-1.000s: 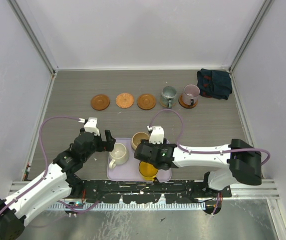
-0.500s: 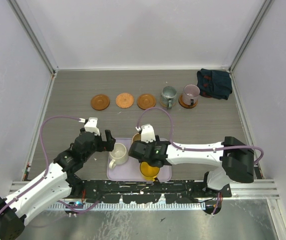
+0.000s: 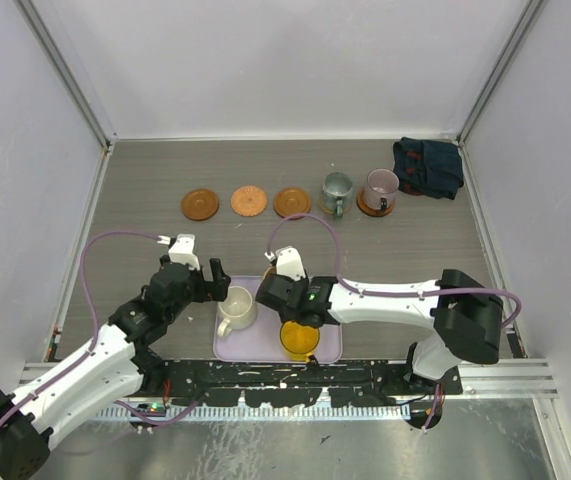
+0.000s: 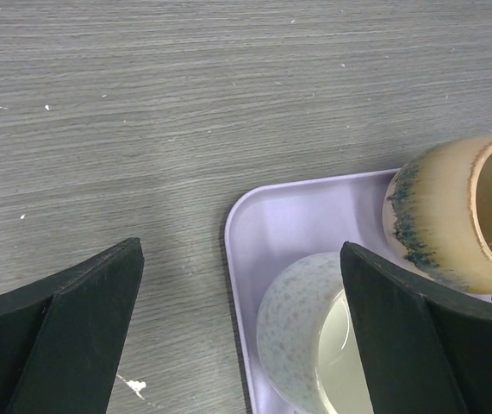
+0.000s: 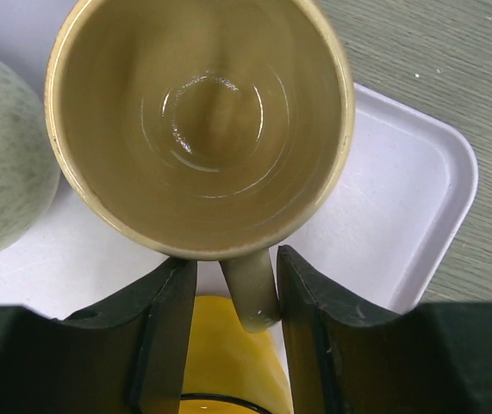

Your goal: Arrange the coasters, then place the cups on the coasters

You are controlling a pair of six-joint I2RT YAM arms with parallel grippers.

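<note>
Right claw [image 5: 235,269] half spread, tan mug [image 5: 202,112] handle [image 5: 250,297] bracketed, slight gap seen at one finger. Left claw [image 4: 241,250] spread wide, nothing held, over tray [image 4: 306,203] corner.

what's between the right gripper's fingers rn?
The handle of the tan cup, a sliver of tray showing beside it. Clear in the right wrist view.

Cups, five: cream cup [image 3: 237,303], tan cup [image 5: 202,129], yellow cup [image 3: 297,342], grey-green cup [image 3: 337,186], mauve cup [image 3: 381,184]. Coasters visible, four: brown coaster [image 3: 200,204], orange coaster [image 3: 249,201] and tan coaster [image 3: 291,202] bare at twelve o'clock, fourth coaster [image 3: 370,210] under the mauve cup. Tray [image 3: 240,345], one. Cloth [image 3: 428,167], one.
</note>
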